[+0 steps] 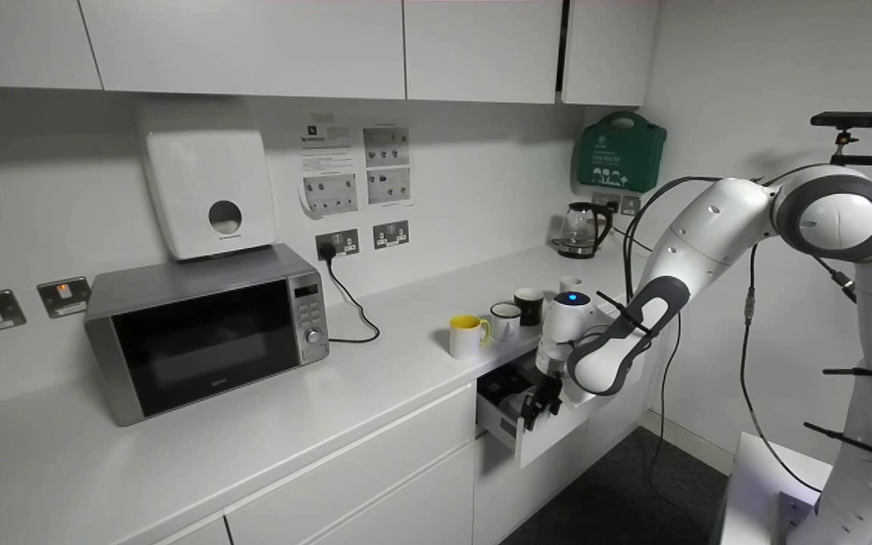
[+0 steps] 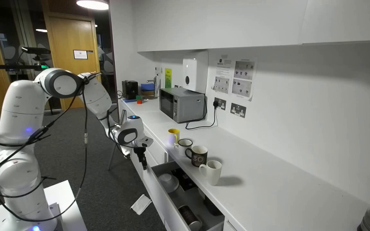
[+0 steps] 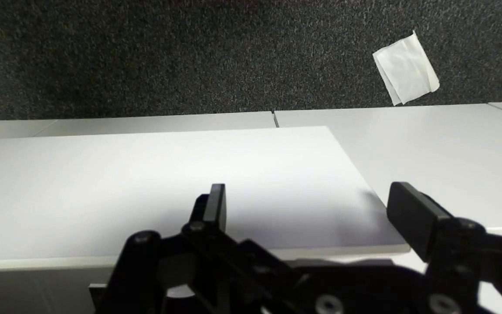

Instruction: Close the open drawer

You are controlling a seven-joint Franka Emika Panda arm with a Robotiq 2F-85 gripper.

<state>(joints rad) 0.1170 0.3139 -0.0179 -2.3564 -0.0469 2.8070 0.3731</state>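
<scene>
The drawer is pulled out below the worktop. Its white front panel shows in both exterior views (image 1: 557,437) (image 2: 163,202) and fills much of the wrist view (image 3: 146,174). My gripper (image 3: 307,209) is open, with nothing between its fingers. In the wrist view the fingers stand apart in front of the panel near its right end. In both exterior views the gripper (image 1: 540,415) (image 2: 144,165) points down at the panel's top edge, near one end of the drawer. Whether the fingers touch the panel I cannot tell.
Inside the drawer are a white bowl (image 2: 168,183) and a dark cylinder (image 2: 189,218). Mugs stand near the worktop edge: yellow-rimmed (image 1: 468,337), black-rimmed (image 1: 506,322), black (image 2: 198,156) and white (image 2: 211,172). A microwave (image 1: 205,333) and kettle (image 1: 578,231) stand on the worktop.
</scene>
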